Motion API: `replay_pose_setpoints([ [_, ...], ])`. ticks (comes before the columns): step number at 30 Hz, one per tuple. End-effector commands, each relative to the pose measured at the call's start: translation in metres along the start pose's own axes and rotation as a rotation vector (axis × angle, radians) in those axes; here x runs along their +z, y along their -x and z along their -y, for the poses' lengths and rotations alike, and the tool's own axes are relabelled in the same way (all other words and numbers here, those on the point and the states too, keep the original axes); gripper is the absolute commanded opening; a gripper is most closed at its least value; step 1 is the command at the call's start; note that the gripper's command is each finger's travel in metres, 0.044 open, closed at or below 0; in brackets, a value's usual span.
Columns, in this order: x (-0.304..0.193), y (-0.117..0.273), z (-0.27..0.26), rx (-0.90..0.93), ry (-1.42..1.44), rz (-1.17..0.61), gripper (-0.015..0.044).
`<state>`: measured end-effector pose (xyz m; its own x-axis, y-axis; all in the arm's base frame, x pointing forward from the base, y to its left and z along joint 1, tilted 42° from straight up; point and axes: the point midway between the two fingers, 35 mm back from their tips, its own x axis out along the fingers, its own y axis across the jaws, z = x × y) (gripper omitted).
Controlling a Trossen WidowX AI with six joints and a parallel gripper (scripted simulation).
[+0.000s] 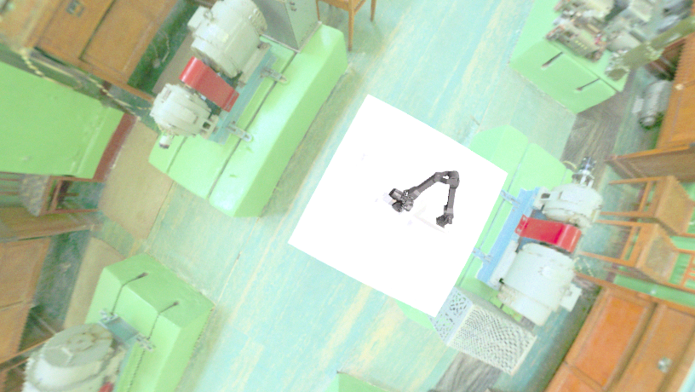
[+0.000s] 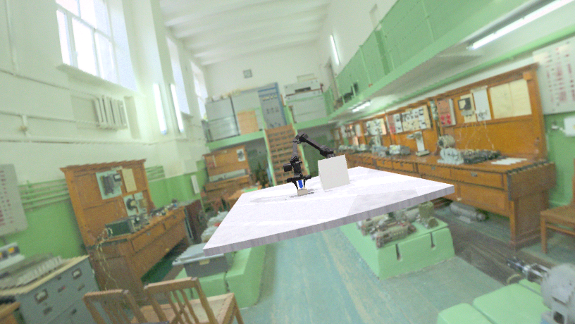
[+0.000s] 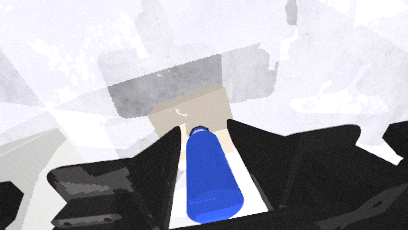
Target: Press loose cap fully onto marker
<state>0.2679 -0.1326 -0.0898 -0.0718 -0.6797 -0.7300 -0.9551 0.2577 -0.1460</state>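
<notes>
The blue cap (image 3: 210, 175) (image 2: 300, 184) stands upright over the beige holder block (image 3: 195, 110) (image 2: 302, 192). A small dark and grey ring shows at its lower end in the wrist view; the rest of the marker is hidden, and I cannot tell how far down the cap sits. My gripper (image 3: 204, 126) (image 2: 301, 189) is open around the cap, with a gap on each side and its fingertips pointing down close above the block. In the top view the arm hides the block, cap and marker.
An upright white panel (image 2: 333, 172) stands on the white table (image 2: 282, 217) (image 1: 341, 209) beside the arm, right of the holder block in the exterior view. A pale surface also shows at the left edge of the wrist view.
</notes>
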Motion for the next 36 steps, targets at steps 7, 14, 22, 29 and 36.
replay_pose_setpoints([
  [7, 0.000, -0.002, -0.003, 0.014, 0.005, 0.004, 0.0440],
  [14, 0.001, 0.073, 0.003, -0.001, 0.003, 0.005, 0.0440],
  [22, 0.000, 0.077, 0.003, 0.000, -0.061, 0.005, 0.0387],
  [29, -0.005, 0.088, 0.003, 0.019, -0.720, 0.002, 0.0204],
  [36, -0.010, 0.098, 0.003, 0.035, -1.330, -0.012, 0.0020],
])
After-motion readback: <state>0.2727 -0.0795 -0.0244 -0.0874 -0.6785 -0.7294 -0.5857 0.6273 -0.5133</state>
